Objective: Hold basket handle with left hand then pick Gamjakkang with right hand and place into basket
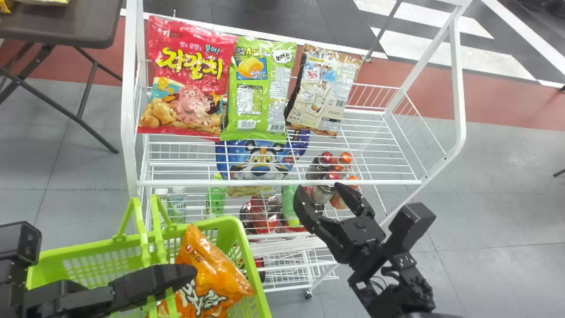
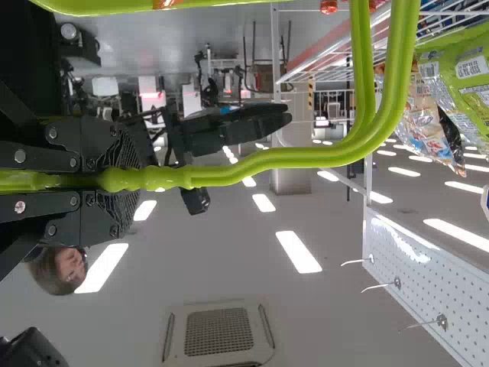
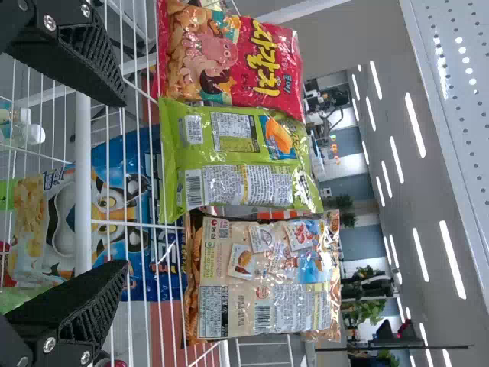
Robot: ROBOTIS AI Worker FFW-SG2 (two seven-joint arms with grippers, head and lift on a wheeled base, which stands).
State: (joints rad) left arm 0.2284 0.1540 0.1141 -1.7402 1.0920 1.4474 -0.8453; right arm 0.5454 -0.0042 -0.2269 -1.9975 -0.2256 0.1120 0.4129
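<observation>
My left gripper [image 1: 187, 271] is at the green basket [image 1: 251, 265]; in the left wrist view this gripper [image 2: 122, 180] is shut on the basket handle [image 2: 306, 158]. My right gripper [image 1: 321, 192] stands open near the rack's front rail, with nothing between its fingers. In the right wrist view, the right gripper [image 3: 122, 183] has its fingers apart, facing the upright snack bags. A green bag [image 1: 260, 88], also in the right wrist view as the middle bag [image 3: 237, 157], stands between a red bag [image 1: 187, 75] and a beige-brown bag [image 1: 324, 88].
An orange snack bag [image 1: 212, 274] lies in the basket. The white wire rack [image 1: 282, 182] has a front rail before the bags, with a blue bag [image 1: 260, 159] and bottles [image 1: 333, 176] lower down. A dark table [image 1: 62, 26] stands at the far left.
</observation>
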